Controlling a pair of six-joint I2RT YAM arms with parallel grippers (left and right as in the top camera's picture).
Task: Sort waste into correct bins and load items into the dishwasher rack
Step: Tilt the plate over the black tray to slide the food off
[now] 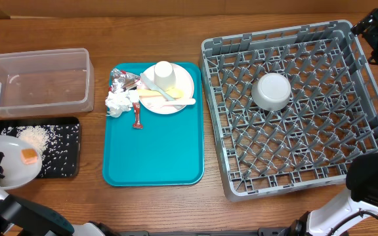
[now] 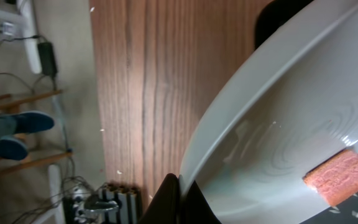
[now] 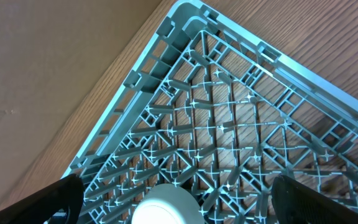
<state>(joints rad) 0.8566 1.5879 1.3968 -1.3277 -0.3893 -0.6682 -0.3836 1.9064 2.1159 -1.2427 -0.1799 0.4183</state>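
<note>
Grey-white plate [image 1: 12, 172] clamped at the rim in left gripper [image 2: 178, 193] over black tray [image 1: 76, 167] edge, orange cube [image 1: 29, 155] not yet off, likely needs steeper tilt; right gripper [image 3: 176, 186] wide open, empty

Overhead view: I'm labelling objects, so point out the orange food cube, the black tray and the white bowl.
orange food cube [image 1: 29, 155], overhead view, its top face.
black tray [image 1: 79, 151], overhead view, its right rim.
white bowl [image 1: 272, 91], overhead view, its middle.
</note>
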